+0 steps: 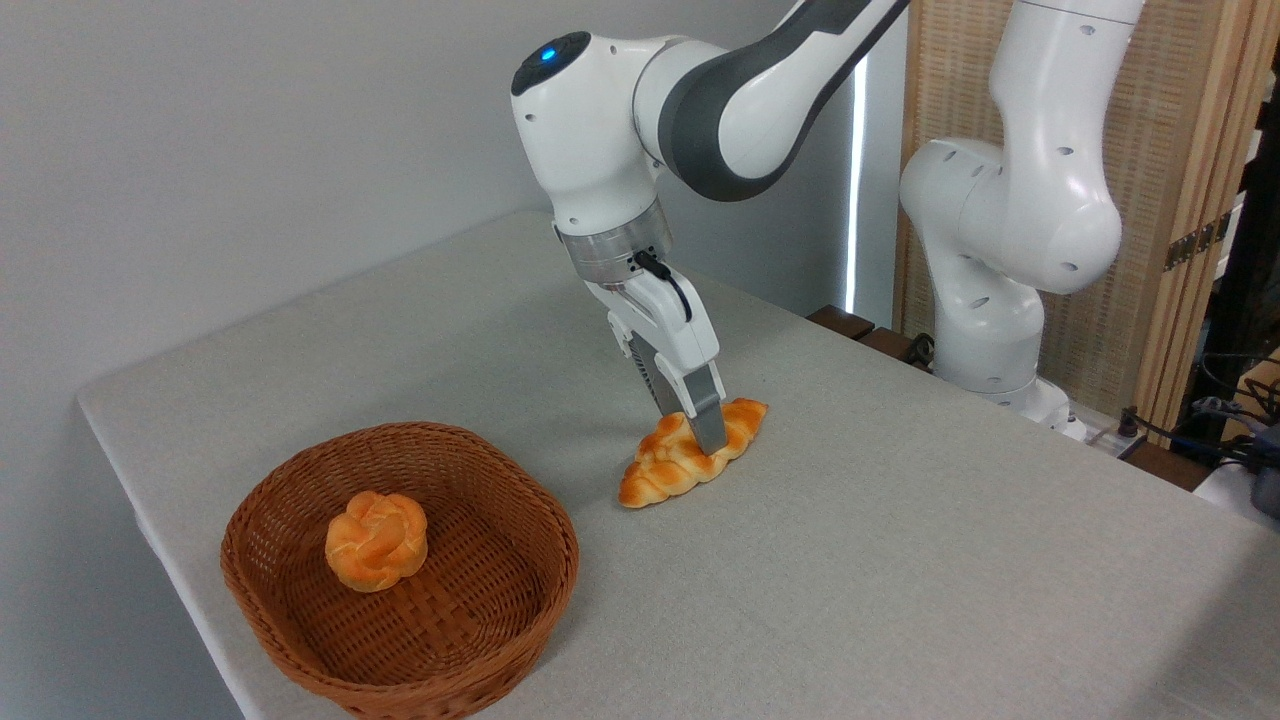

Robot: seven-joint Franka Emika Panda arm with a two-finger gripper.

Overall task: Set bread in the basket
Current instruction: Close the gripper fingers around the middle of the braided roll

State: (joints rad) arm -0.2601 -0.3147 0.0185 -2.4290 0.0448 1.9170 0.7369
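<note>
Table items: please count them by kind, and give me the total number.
Long braided golden-orange bread loaf, on the grey table under the gripper: 1
Small round knotted orange bun, inside the basket: 1
Round brown woven wicker basket: 1
Total: 3

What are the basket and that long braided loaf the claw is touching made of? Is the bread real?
The basket looks like brown woven wicker: interlaced strands show along wall and floor, with a slight sheen. The braided loaf under the gripper has a slightly shiny surface, mottled from pale yellow to browned orange, which suggests a plastic or foam model, though real glazed bread cannot be ruled out from the picture alone.
</note>
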